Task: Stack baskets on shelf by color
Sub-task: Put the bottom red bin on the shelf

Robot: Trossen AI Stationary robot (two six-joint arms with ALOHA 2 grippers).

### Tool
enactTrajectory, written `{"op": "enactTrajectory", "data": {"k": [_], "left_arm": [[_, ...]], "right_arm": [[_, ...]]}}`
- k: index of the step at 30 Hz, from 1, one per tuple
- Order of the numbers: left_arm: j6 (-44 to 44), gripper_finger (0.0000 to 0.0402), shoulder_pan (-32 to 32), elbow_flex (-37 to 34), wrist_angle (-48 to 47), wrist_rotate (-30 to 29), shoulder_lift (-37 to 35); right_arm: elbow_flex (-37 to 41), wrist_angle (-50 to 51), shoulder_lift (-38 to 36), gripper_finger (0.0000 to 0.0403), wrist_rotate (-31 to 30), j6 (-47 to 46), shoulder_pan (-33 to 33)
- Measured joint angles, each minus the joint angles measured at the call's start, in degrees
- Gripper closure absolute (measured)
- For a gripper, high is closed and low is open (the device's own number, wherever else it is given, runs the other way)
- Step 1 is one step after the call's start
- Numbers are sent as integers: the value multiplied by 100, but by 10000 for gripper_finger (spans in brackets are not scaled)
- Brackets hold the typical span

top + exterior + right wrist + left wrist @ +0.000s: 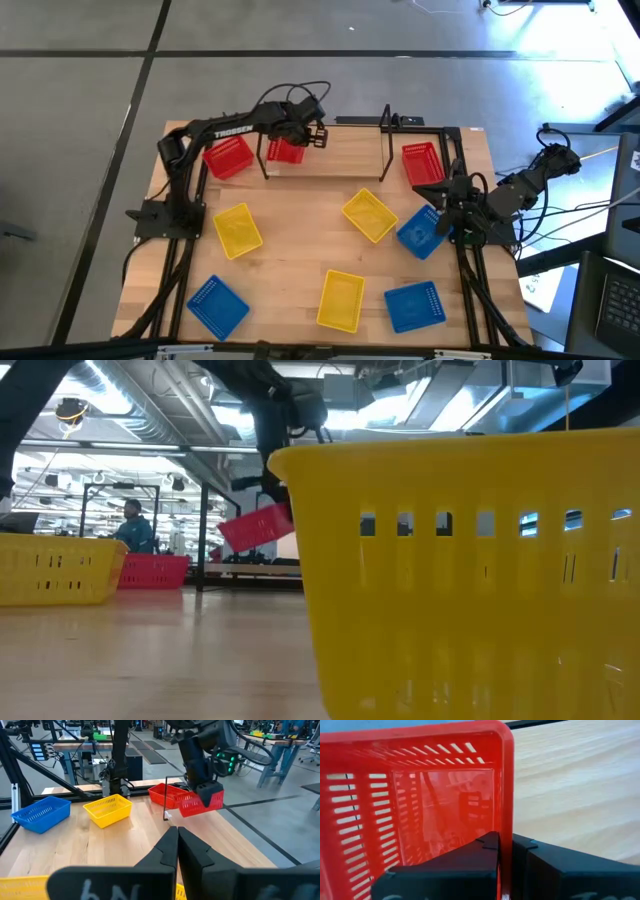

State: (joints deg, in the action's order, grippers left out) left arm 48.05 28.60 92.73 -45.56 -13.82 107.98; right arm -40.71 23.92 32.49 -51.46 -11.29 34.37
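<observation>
My left gripper hangs over the left part of the shelf, a light-wood plank between black rods at the table's far edge, and is shut on a red basket. A second red basket sits to the left of it, a third at the shelf's right end. Three yellow baskets and three blue ones stand on the tabletop. My right gripper is shut and bare, above the table's right side beside a blue basket. My left gripper pinches one side wall of the red basket at its rim, one finger inside the basket and the other outside. The basket is lifted clear of the plank and hangs tilted below the fingers.
A large yellow basket fills the low view's front. Black upright rods stand on the shelf. A person is in the room beyond the table. Bare wood lies in the table's middle.
</observation>
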Motion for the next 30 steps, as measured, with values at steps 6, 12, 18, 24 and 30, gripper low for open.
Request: {"op": "enactTrajectory", "data": {"k": [6,12,18,24,30], "left_arm": [[-10,401,42,0,-19,219,223],[-253,401,54,-4,5,248,347],[-796,384,60,-4,134,254,344],[-720,345,80,-4,138,147,344],[-854,336,89,55,299,329,219]], "right_arm": [[0,0,0,391,-7,-9,0],[0,0,0,391,-7,-17,0],[0,-1,0,391,-7,-17,-1],[0,0,-2,391,-4,-17,0],[0,-2,-2,391,-1,-18,0]]}}
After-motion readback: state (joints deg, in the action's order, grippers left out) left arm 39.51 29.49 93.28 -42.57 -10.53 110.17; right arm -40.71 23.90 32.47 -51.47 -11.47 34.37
